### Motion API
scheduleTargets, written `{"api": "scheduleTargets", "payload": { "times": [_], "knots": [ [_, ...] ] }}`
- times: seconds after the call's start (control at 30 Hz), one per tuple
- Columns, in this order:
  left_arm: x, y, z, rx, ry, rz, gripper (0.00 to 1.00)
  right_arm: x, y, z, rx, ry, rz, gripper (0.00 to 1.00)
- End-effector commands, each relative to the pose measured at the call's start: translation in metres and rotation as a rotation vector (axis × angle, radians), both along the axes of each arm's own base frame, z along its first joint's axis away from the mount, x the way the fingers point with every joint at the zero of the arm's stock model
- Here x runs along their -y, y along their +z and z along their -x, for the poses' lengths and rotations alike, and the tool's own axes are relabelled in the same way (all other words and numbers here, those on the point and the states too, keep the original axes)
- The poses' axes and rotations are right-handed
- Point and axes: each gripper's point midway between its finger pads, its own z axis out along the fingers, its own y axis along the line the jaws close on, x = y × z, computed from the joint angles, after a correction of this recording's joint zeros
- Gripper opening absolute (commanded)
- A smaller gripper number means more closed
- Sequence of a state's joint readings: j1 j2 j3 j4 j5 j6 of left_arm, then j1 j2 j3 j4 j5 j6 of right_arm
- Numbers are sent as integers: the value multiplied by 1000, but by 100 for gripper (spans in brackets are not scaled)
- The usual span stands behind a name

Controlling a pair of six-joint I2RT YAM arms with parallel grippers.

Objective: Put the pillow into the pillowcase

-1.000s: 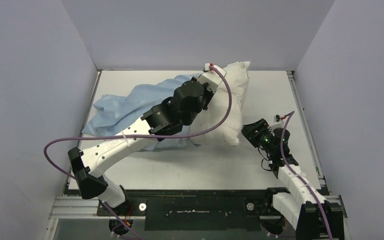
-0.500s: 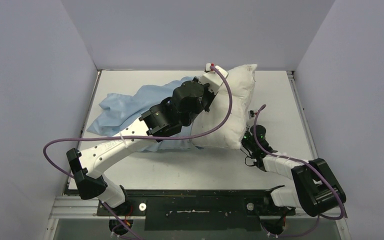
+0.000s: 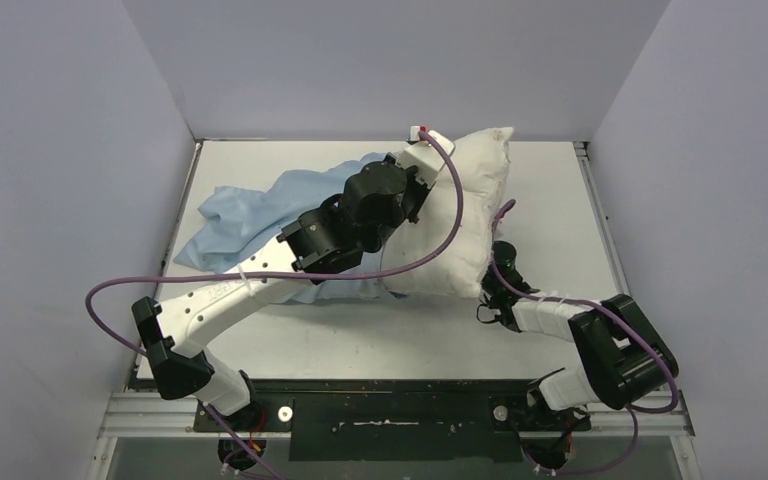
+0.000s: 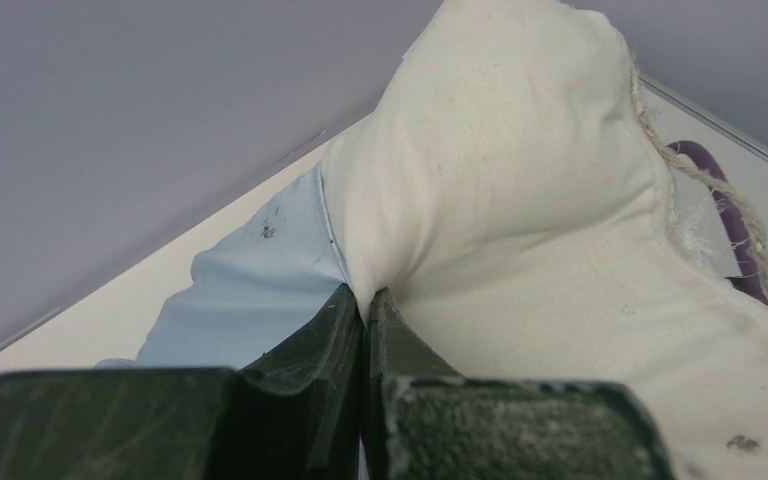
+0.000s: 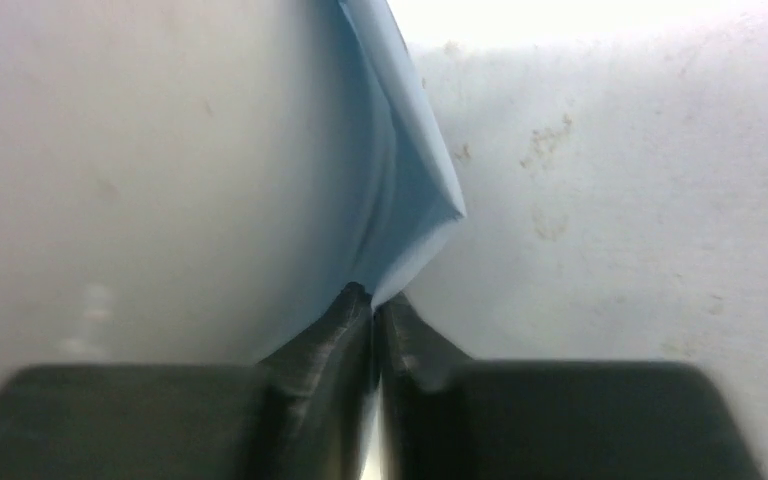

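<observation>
**Grips.** The left gripper [image 4: 365, 300] has its jaws pressed together. It pinches the hem of the thin, limp, light blue fabric pillowcase [image 4: 250, 295] exactly where that hem meets the plump, off-white stuffed-fabric pillow [image 4: 520, 190]. The pillow cloth dimples into the jaws, so it cannot be told whether some of it is caught along with the hem. The right gripper [image 5: 375, 295], jaws likewise closed, holds a folded corner of the same blue hem. The pillow bulges just to its left, and the bare, stained white table [image 5: 620, 200] lies to its right.

**Contents.** The pillowcase appears to hold only one end of the pillow. Beyond the left gripper's fingertips and to their right, the pillow stands uncovered. Behind them and to their left, the blue cloth trails slack and wrinkled beneath the left arm [image 3: 260, 275].

**Risks (judged).**
- Both grips are thin pinches at the very edge of the hem, so drawing the mouth over the plump pillow may pull the cloth out of either jaw.
- If the left jaws hold pillow cloth too, pillow and case would move together and nothing more would be covered.
- The slack cloth under the left arm may bunch and narrow the mouth.
</observation>
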State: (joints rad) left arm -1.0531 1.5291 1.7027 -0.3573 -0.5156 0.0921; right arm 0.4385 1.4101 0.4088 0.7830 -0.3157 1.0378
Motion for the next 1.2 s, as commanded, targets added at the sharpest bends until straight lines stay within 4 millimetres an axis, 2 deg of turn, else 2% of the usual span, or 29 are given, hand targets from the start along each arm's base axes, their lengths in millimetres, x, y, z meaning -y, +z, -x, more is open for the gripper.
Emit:
{"api": "scheduleTargets", "payload": {
  "times": [0.0, 0.07, 0.13, 0.27, 0.33, 0.5, 0.57, 0.7, 0.77, 0.8, 0.83, 0.9, 0.93, 1.0, 1.07, 1.1, 1.13, 1.17],
  "knots": [
    [-25, 75, 7, 131, 39, 179, 0, 4, 47, -18, 129, -58, -19, 0],
    [-29, 71, 4, 140, 60, 147, 0, 14, 69, -19, 167, -102, -23, 0],
    [-38, 64, 0, 154, 99, 99, 0, 24, 103, -22, 215, -140, 24, 0],
    [-67, 39, -15, 153, 205, -12, 0, 48, 198, -26, 337, -184, 92, 0],
    [-75, 28, -22, 129, 205, -16, 0, 50, 234, -22, 390, -162, 74, 0],
    [-85, 4, -33, 94, 225, -56, 0, 32, 269, -12, 423, -60, 71, 0],
    [-98, -5, -41, 83, 258, -77, 0, 42, 287, -8, 455, -95, 84, 0],
    [-132, -21, -56, 46, 320, -111, 0, 77, 328, -6, 535, -201, 112, 0],
    [-138, -12, -58, 63, 314, -82, 0, 76, 333, -8, 534, -196, 94, 0],
    [-135, -2, -57, 75, 296, -59, 0, 65, 333, -9, 537, -156, 69, 0],
    [-130, 16, -55, 92, 271, -15, 0, 45, 326, -12, 520, -100, 54, 0],
    [-102, 43, -44, 87, 136, 87, 0, 21, 318, -14, 502, -52, 70, 0],
    [-85, 54, -35, 79, 45, 144, 0, 16, 316, -14, 502, -46, 73, 0],
    [-53, 68, -13, 58, -143, 241, 0, 15, 315, -13, 503, -50, 49, 0],
    [-33, 72, 8, 26, -282, 305, 0, 25, 308, -16, 476, -111, 52, 0],
    [-28, 69, 15, 3, -319, 321, 0, 31, 302, -18, 454, -139, 63, 0],
    [-28, 67, 19, -13, -331, 331, 4, 35, 291, -20, 425, -155, 79, 0],
    [-30, 65, 21, -25, -328, 336, 12, 38, 282, -21, 401, -163, 87, 0]
  ]
}}
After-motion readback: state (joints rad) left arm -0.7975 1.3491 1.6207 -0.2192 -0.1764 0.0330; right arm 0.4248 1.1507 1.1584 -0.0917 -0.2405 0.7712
